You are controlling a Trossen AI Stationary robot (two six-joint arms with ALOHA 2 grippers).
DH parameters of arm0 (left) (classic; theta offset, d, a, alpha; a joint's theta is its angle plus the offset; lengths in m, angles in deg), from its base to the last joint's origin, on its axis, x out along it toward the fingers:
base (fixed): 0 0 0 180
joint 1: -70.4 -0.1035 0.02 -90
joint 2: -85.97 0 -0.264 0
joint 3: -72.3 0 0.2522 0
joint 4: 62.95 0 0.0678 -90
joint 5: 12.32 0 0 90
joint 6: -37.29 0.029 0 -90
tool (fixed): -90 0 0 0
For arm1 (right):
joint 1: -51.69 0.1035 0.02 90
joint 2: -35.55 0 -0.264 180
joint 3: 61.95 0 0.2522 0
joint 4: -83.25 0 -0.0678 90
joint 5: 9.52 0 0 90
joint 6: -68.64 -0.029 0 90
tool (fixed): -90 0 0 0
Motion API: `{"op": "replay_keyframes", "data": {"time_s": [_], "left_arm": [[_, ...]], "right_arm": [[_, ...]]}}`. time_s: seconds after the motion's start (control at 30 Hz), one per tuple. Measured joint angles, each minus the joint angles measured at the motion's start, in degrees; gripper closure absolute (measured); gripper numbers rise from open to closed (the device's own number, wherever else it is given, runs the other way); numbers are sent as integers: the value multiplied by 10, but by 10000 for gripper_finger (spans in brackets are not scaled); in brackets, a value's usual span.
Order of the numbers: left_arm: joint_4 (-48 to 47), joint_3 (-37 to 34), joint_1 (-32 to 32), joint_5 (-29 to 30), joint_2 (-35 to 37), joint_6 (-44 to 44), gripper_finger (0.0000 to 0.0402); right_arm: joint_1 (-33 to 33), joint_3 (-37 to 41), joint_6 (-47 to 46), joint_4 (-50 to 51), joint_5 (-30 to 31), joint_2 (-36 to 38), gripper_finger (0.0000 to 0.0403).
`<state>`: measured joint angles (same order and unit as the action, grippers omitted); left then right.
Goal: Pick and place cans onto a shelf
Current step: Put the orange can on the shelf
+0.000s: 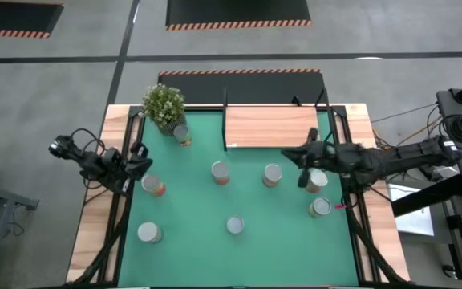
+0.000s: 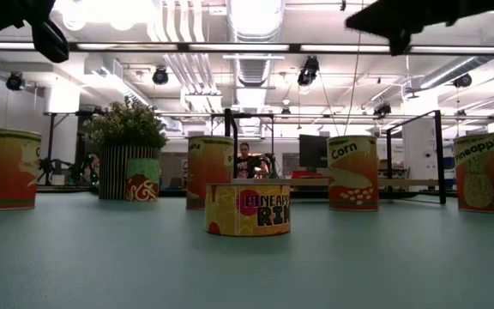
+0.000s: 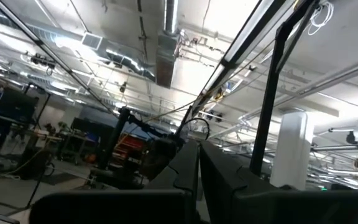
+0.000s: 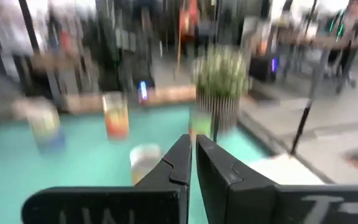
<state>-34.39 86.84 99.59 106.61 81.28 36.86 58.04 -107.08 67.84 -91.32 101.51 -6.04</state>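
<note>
A potted green plant [image 1: 164, 105] stands at the far left corner of the green mat [image 1: 191, 201].

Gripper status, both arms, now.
Left gripper: shut, holding nothing, at the mat's left edge.
Right gripper: shut, holding nothing, above the mat's right side near the shelf.

The floor [image 1: 54, 88] around the table is grey concrete, with dark mats [image 1: 237, 11] edged in orange and black stripes. In the low view, the ceiling [image 2: 256, 51] shows white pipes, ducts and bright lamps. A person [image 2: 245, 160] sits far behind, near a dark monitor [image 2: 312, 151].
</note>
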Motion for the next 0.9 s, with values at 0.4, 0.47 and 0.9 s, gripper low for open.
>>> {"op": "replay_keyframes", "data": {"time_s": [0.4,0.47,0.9], "left_arm": [[6,35,0,0,-82,-15,402],[7,43,0,0,-95,-16,402],[6,95,0,0,-195,-18,402]], "right_arm": [[0,-143,-42,333,1,-102,390],[0,-138,-46,329,1,-104,390],[20,-56,-46,271,1,-107,390]]}}
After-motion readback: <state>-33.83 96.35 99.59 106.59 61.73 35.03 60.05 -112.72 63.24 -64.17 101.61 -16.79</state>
